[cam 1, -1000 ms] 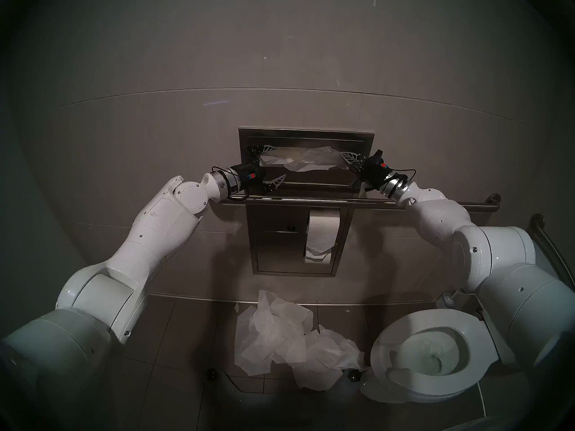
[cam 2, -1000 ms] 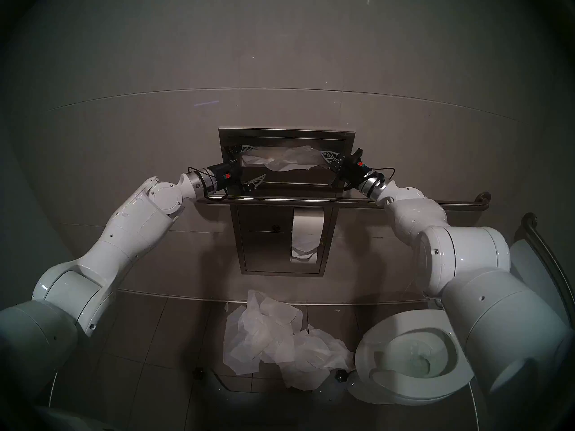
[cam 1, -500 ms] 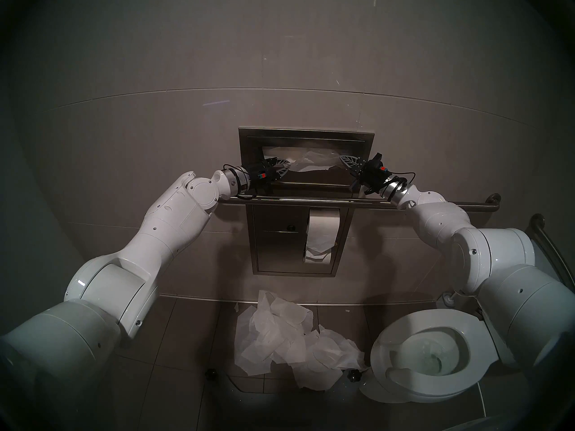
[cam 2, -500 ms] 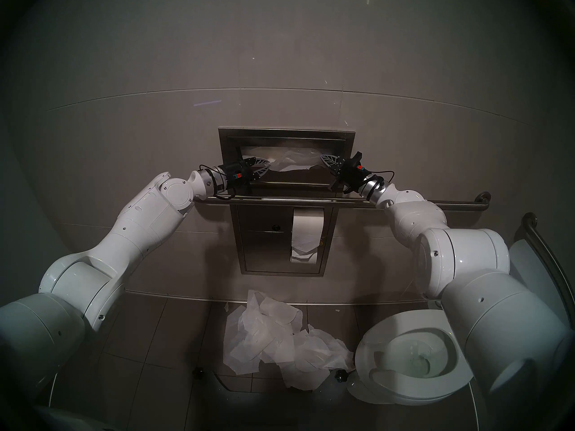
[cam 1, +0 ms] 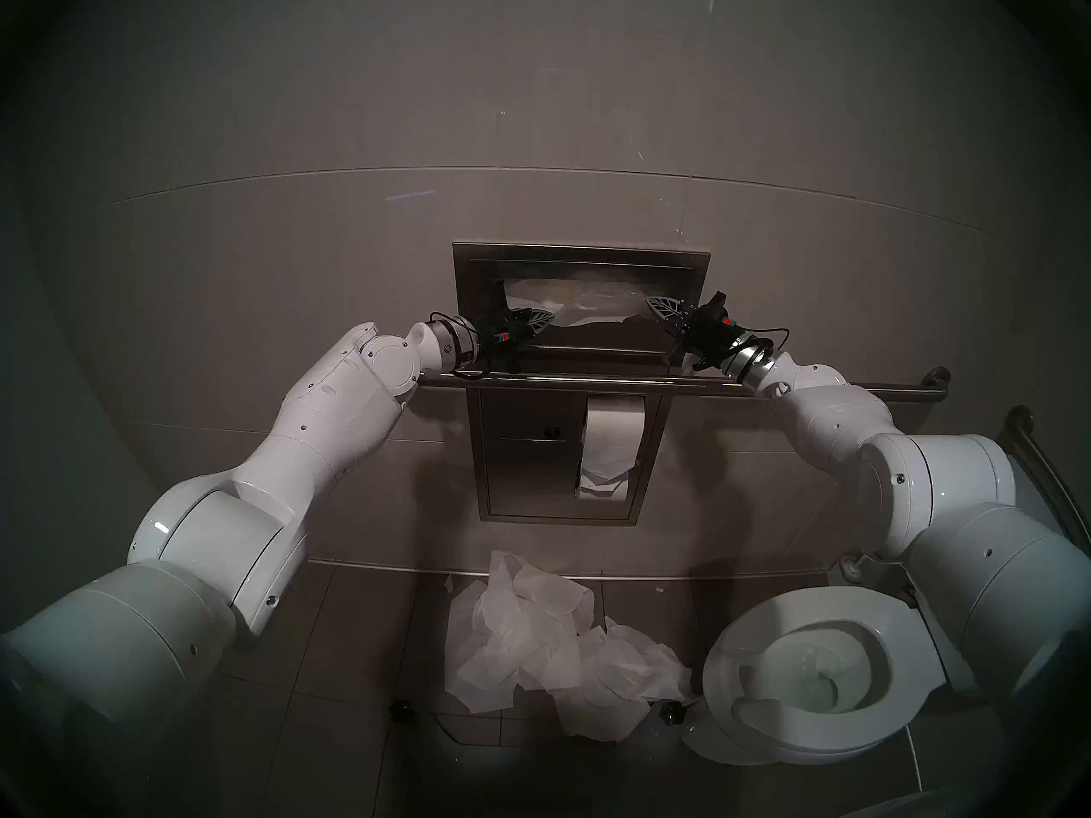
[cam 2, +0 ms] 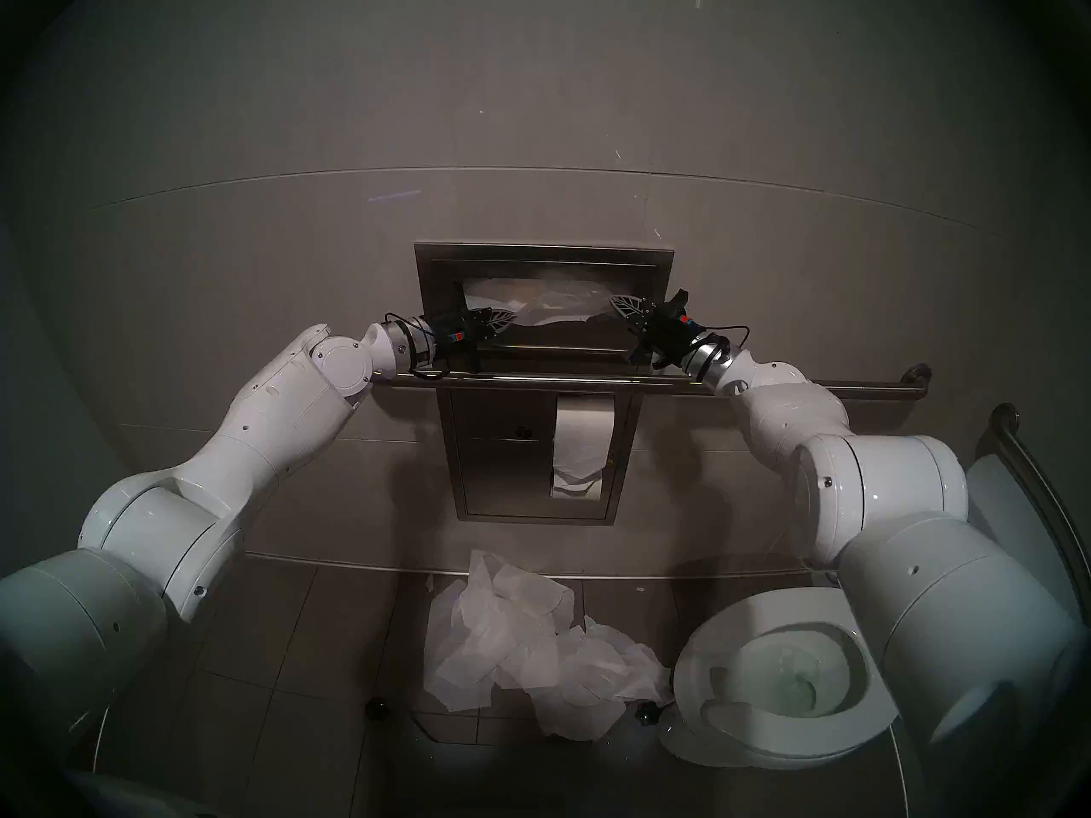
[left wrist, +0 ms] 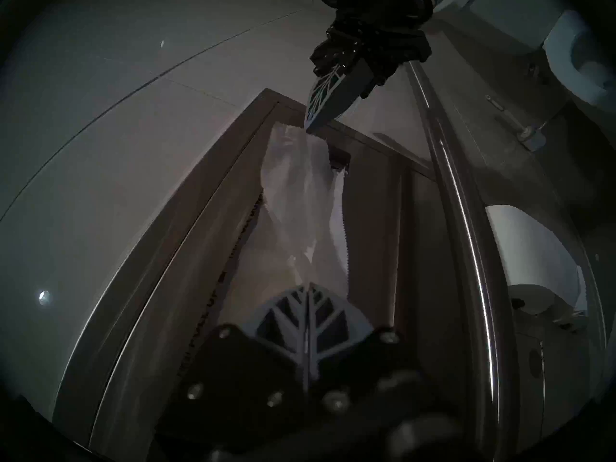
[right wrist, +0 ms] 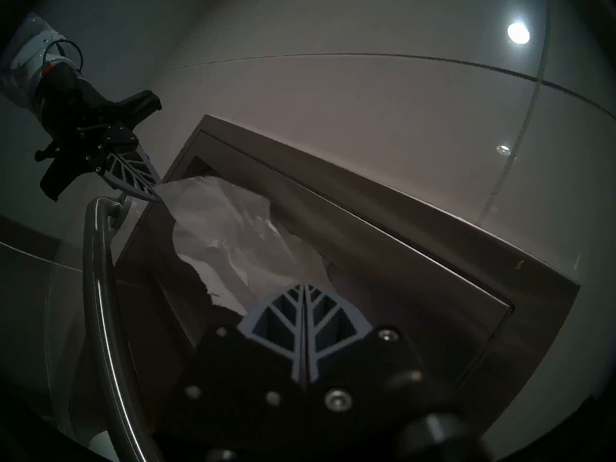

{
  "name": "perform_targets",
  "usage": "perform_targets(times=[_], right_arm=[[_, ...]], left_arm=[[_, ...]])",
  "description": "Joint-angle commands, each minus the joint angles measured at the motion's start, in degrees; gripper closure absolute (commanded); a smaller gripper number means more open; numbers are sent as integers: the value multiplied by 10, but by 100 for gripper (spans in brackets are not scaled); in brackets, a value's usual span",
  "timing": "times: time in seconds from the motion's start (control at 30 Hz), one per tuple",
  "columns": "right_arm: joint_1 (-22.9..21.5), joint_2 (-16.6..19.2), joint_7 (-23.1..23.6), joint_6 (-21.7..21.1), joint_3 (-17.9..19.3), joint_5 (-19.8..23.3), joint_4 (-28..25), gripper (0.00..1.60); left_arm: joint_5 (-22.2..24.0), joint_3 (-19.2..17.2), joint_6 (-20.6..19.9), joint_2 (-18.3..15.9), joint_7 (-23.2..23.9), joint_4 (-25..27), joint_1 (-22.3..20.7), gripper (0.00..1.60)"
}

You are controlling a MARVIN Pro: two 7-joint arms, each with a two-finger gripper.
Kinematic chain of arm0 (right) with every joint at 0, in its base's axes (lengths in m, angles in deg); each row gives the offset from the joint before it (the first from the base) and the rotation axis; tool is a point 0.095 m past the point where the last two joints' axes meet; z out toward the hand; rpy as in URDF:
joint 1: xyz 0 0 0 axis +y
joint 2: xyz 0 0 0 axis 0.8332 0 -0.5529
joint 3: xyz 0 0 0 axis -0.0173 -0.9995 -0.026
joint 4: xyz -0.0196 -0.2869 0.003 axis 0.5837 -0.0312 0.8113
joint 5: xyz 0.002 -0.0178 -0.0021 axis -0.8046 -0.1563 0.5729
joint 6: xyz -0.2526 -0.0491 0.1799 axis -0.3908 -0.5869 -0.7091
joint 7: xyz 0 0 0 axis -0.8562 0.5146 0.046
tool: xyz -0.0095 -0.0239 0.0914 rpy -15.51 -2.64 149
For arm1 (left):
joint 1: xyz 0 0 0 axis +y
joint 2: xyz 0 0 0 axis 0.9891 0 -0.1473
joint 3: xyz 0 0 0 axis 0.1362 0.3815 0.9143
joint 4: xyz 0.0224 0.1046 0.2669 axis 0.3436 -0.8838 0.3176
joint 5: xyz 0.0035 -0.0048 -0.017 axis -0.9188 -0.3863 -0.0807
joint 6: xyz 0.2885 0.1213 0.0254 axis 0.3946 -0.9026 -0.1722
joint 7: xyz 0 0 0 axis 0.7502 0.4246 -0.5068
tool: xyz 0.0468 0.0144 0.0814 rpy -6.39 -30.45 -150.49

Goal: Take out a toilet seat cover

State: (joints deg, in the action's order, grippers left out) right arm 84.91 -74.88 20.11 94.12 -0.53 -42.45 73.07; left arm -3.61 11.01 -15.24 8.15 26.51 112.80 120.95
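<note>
The toilet seat cover (cam 1: 596, 308) is a thin translucent white sheet hanging out of the slot of the steel wall dispenser (cam 1: 581, 256). It shows crumpled in the left wrist view (left wrist: 300, 201) and the right wrist view (right wrist: 226, 228). My left gripper (cam 1: 546, 316) is shut on the sheet's left end; its closed fingertips show in its own view (left wrist: 309, 286). My right gripper (cam 1: 649, 302) is shut on the sheet's right end (right wrist: 305, 286). The sheet spans between the two grippers, with part of it still inside the slot.
A steel grab bar (cam 1: 590, 380) runs across just below both wrists. A toilet paper roll (cam 1: 611, 439) sits in the lower panel. A heap of wrinkly white sheets (cam 1: 549, 651) lies on the tiled floor. The toilet (cam 1: 815, 675) stands at the right.
My left gripper was wide open at the slot's left end; it moved right and closed on the sheet. The right gripper stayed almost still. The sheet now lies flatter between them.
</note>
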Motion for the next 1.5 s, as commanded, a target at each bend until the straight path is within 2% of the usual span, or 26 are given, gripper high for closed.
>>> perform_targets(times=[0.0, 0.23, 0.67, 1.23, 1.47], right_arm=[[-19, 1, 8, 3, 2, 3, -16, 160], [-17, -1, 8, 3, 1, 2, -18, 160], [-12, -29, 6, 3, 3, 7, -49, 160], [5, -36, 3, 3, 16, 16, -63, 160], [-4, -36, -3, 3, 26, 23, -73, 160]], left_arm=[[-1, -10, 14, 5, -15, 2, -40, 160], [-13, -12, 26, 6, -23, 1, -43, 160], [-30, -18, 42, 3, -43, -4, -52, 160], [-69, -19, 69, 0, -62, 17, -72, 160], [-83, -22, 72, 5, -68, 14, -73, 160]])
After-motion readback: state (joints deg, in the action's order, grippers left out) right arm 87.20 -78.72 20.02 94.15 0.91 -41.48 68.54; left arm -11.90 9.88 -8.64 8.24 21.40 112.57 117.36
